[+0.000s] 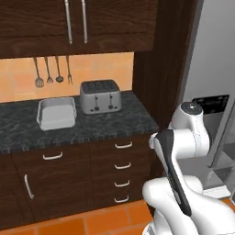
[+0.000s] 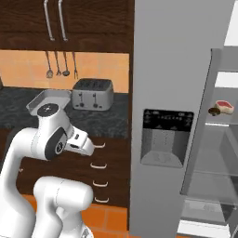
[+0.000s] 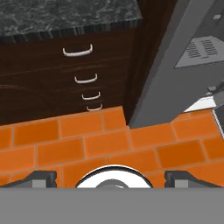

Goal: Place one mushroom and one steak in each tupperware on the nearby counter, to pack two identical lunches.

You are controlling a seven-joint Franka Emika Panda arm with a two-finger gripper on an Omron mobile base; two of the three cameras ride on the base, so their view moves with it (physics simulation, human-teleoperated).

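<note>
End effector: fingertips (image 3: 111, 179) stand at the far left and far right of the hand view's lower edge, spread wide; nothing between them; pointed down at the orange tiled floor (image 3: 105, 144).
Surface: dark speckled stone counter (image 1: 114, 121), running left from the tall dark wood panel (image 1: 160, 69); brown drawers with silver handles (image 1: 123, 165) beneath it.
Tupperware: one pale grey open container (image 1: 56, 113) sits on the surface, left of the toaster and near it; interior looks empty from the left base view. A second container cannot be made out.
Toaster: silver four-slot unit (image 1: 100, 96) at the back of the surface, against the orange wall.
Utensils: four hang on the wall (image 1: 51, 71) above the container.
Steak: red-and-white cut (image 2: 225, 106) on a shelf inside the open fridge, at the right edge of the right base view.
Mushroom: small brown item (image 2: 214, 111) touching the steak's left side on the same shelf.
Fridge: grey door with dispenser panel (image 2: 167, 135) between the surface and the open compartment.
Arm: folded, elbow high, in front of the drawers (image 2: 51, 139).
</note>
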